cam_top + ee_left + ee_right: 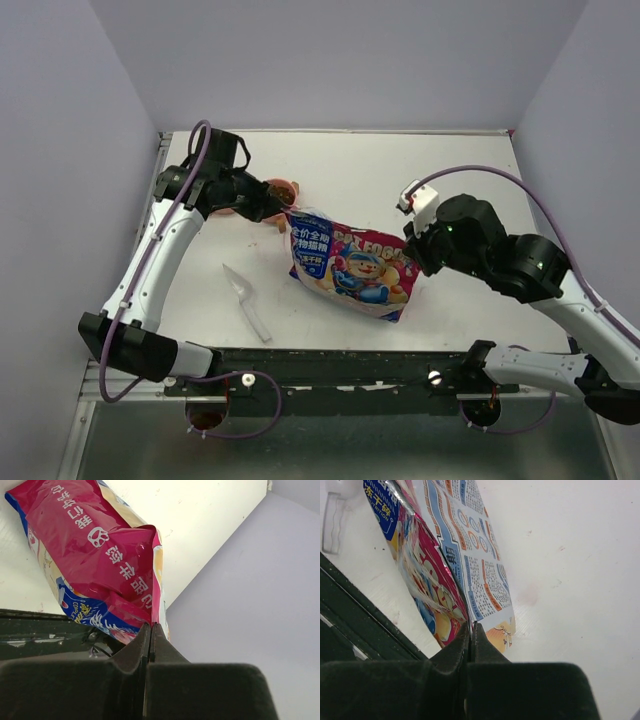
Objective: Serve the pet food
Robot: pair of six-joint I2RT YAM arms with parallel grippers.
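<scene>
1 pink bag (355, 265), 1 clr scoop (247, 297), 1 sm bowl (283, 188), 2 grippers (150, 629) (470, 627)

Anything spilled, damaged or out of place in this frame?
Nothing spilled that I can see. The bag is crumpled and slanted, pinched at opposite ends by the left claw and right claw; the clear scoop lies untouched near it.

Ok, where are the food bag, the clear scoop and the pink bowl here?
food bag (352, 268): top external view, middle of its printed front.
clear scoop (241, 286): top external view, its wider cup end.
pink bowl (285, 188): top external view, the part showing beside the left arm.
</scene>
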